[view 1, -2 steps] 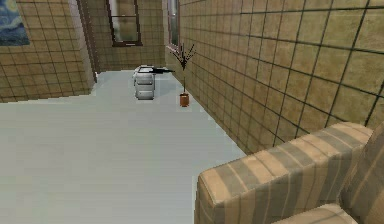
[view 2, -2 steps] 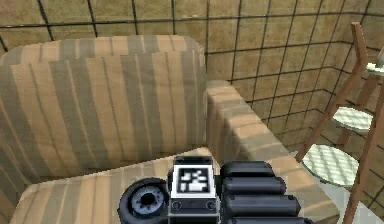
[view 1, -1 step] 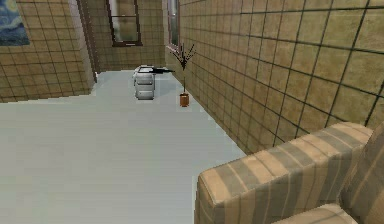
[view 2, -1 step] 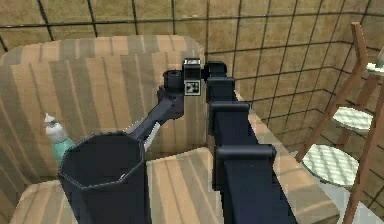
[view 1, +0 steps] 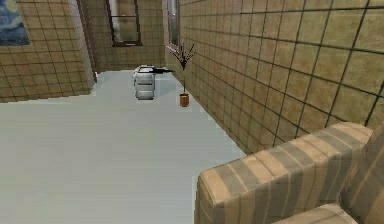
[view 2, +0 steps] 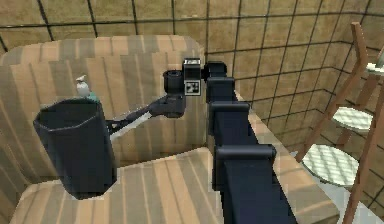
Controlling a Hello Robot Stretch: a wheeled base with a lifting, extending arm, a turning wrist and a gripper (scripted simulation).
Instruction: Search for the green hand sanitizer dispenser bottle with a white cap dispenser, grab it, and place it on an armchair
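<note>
Nearest the camera, the dark square-section arm bar (view 2: 240,165) rises from the arm side view's lower edge and reaches over the seat of the tan striped fabric armchair (view 2: 140,60). At the bar's far end, the gripper (view 2: 120,122) points its thin fingers toward the armchair's left arm.

1. Step in hand: judged from the arm's reach over the seat, this is the placing step. Search and grasp appear complete.
2. Task thing: the small green plastic bottle with a white pump cap (view 2: 86,94) stands out against the armchair's backrest, just above the rim of a dark cylindrical container (view 2: 75,150) at the seat's left side.
3. Jaw state: it cannot be told from these pictures, nor whether the gripper holds anything. The container's rim hides the fingertips.
4. Next move: bring the bottle down onto bare cushion, clear of the container, then draw the arm back.

Hard to make out:
- The bottle's lower body is hidden, so whether it rests on anything cannot be told.
- Whether the container stands on the seat or in front of it is unclear.
- A wooden ladder shelf (view 2: 330,160) right of the armchair is cut off.

Far beyond the armchair, in the forward view, stand a white boxy object (view 1: 145,82) and a bare-twigged plant in an orange pot (view 1: 185,98).
</note>
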